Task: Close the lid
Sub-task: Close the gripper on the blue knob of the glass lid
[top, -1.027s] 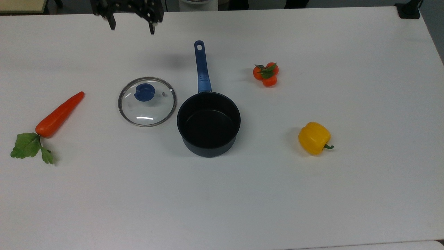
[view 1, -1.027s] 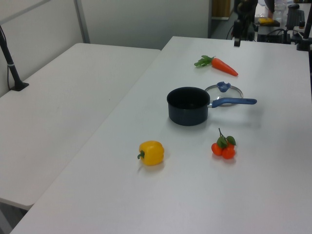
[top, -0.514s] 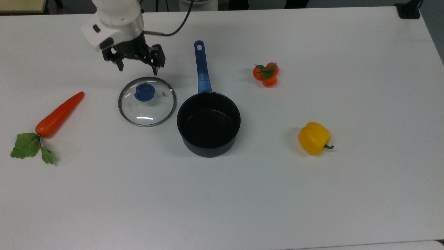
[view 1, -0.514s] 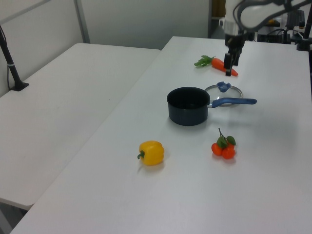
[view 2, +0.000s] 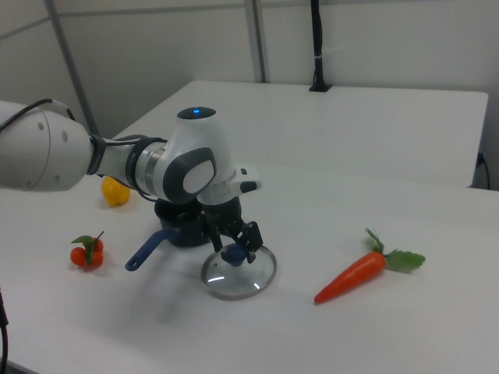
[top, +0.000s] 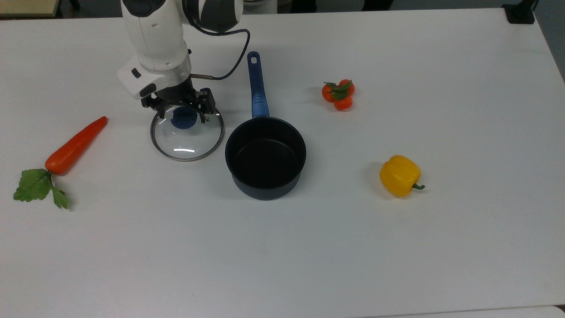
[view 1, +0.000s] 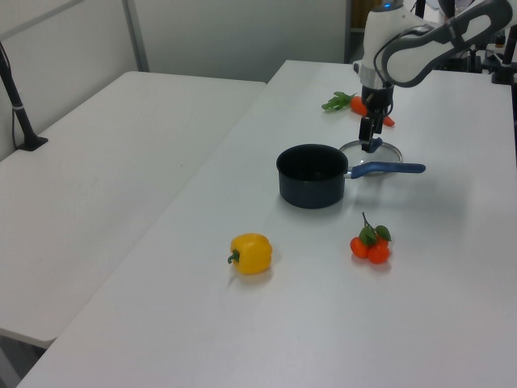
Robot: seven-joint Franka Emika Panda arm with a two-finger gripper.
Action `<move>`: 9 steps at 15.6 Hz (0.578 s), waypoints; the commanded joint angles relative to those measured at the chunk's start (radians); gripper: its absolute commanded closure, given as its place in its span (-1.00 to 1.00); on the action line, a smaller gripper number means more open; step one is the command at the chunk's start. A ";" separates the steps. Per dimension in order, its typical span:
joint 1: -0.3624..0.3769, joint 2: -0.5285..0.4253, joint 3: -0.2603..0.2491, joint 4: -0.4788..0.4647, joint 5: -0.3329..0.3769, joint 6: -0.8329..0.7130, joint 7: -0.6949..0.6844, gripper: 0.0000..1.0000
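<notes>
Our gripper [top: 184, 115] sits with its fingers spread apart on either side of the blue knob [view 2: 231, 253] of the lid [top: 187, 134], not yet clamped on it. We see the lid lying flat on the white table [top: 397, 256], just beside the saucepan [top: 265, 157] on the top view's left, its rim close to the pan's wall. We find the saucepan uncovered and holding nothing, its blue handle [top: 257, 86] pointing away toward the top view's upper edge. Half a second ago our gripper hung higher up, nearer the top view's upper edge; now it has dropped down around the knob. Lid and saucepan have not moved since
</notes>
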 commanded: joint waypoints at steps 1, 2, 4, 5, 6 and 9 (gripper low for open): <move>0.007 -0.012 -0.004 -0.012 -0.019 0.021 -0.017 -0.61; 0.007 -0.012 -0.004 -0.012 -0.019 0.021 -0.017 -0.40; 0.007 -0.012 -0.004 -0.009 -0.019 0.021 -0.017 -0.03; 0.007 -0.012 -0.004 -0.009 -0.019 0.019 -0.017 0.13; 0.007 -0.014 -0.004 -0.006 -0.019 0.015 -0.017 0.26; -0.001 -0.033 -0.004 0.002 -0.018 -0.019 -0.014 0.35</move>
